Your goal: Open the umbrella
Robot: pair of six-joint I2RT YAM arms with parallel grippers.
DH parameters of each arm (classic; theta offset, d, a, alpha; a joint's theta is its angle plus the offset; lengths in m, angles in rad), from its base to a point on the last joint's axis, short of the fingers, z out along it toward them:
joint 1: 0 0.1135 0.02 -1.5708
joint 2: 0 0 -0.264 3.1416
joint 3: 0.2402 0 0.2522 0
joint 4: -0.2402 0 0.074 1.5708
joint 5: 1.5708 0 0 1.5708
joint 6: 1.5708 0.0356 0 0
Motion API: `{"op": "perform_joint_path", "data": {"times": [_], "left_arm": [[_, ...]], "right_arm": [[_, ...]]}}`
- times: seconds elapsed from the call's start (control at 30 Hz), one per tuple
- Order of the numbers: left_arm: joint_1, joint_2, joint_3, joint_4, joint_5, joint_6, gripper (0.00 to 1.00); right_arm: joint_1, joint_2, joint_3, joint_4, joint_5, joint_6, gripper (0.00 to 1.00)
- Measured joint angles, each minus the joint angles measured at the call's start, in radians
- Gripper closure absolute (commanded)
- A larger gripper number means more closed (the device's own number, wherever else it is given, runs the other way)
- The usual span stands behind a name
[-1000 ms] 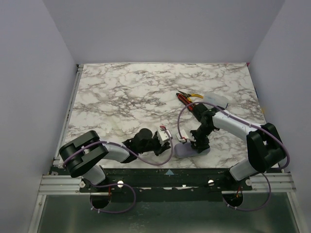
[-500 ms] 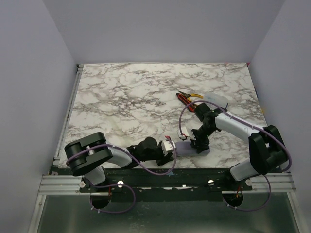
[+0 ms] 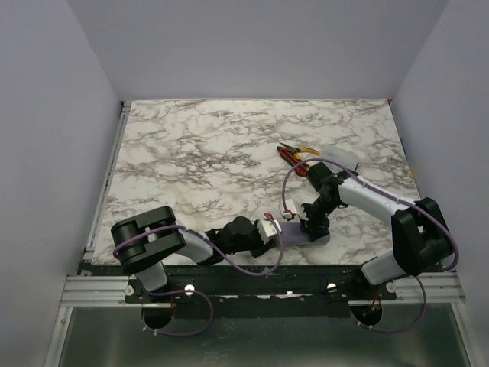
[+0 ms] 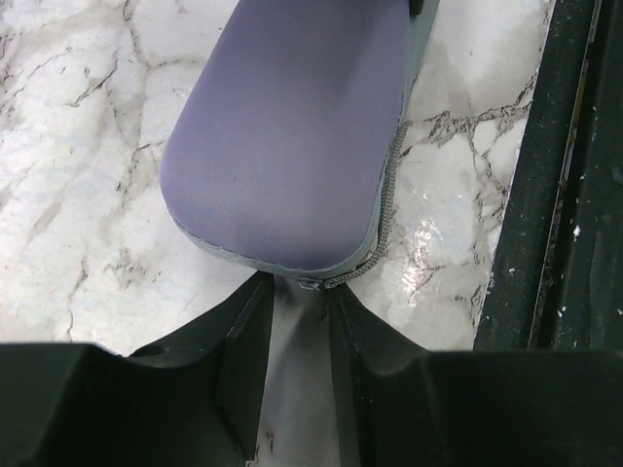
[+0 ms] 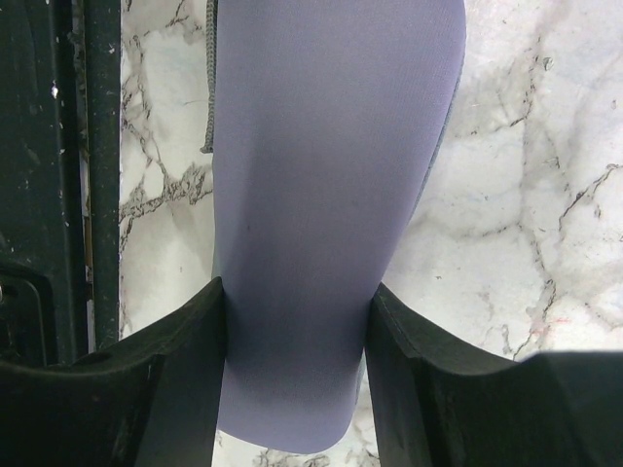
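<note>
The umbrella itself is out of sight in every view. A lavender oval hard-shell case [image 3: 321, 235] lies near the table's front edge. My right gripper [image 3: 312, 223] is shut across the case's width; in the right wrist view both fingers press the sides of the case [image 5: 321, 146], with the gripper [image 5: 296, 287] straddling it. My left gripper [image 3: 269, 228] sits at the case's left end. In the left wrist view its jaws [image 4: 300, 292] stand a narrow gap apart, with the zipper pull [image 4: 311, 284] of the case [image 4: 292, 126] right at the tips and bare table showing between them.
Red-and-yellow-handled pliers [image 3: 294, 153] lie behind the right arm, next to a clear plastic item [image 3: 340, 157]. The black front rail [image 4: 565, 195] runs close beside the case and also shows in the right wrist view [image 5: 49, 146].
My left gripper has moved right along the front edge, up to the left end of the case. The right gripper has stayed on the case.
</note>
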Motion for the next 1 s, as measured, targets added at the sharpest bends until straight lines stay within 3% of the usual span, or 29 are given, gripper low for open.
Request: {"op": "perform_joint_path", "data": {"times": [0.03, 0.13, 0.2, 0.5, 0.87, 0.93, 1.0], "left_arm": [[-0.001, 0.0, 0.0, 0.003, -0.002, 0.01, 0.73], [-0.002, 0.0, 0.0, 0.006, -0.002, 0.027, 0.94], [-0.002, 0.0, 0.0, 0.006, -0.004, 0.037, 1.0], [-0.003, -0.001, -0.001, 0.008, -0.035, 0.068, 1.0], [0.079, -0.01, 0.032, -0.024, -0.015, 0.05, 1.0], [0.093, -0.01, 0.041, -0.035, -0.002, 0.047, 1.0], [0.11, -0.006, 0.051, -0.043, 0.014, 0.044, 1.0]], "right_arm": [[0.0, 0.0, 0.0, 0.0, -0.001, 0.0, 0.55], [0.0, 0.004, 0.002, -0.001, -0.003, 0.001, 0.55], [0.0, 0.007, 0.004, -0.003, -0.004, 0.003, 0.55], [-0.003, 0.002, -0.002, -0.006, -0.005, -0.023, 0.59], [-0.004, -0.011, -0.011, -0.005, -0.011, -0.117, 0.56], [-0.004, -0.013, -0.011, -0.001, -0.011, -0.149, 0.49], [-0.004, -0.016, -0.007, 0.01, -0.006, -0.178, 0.32]]}}
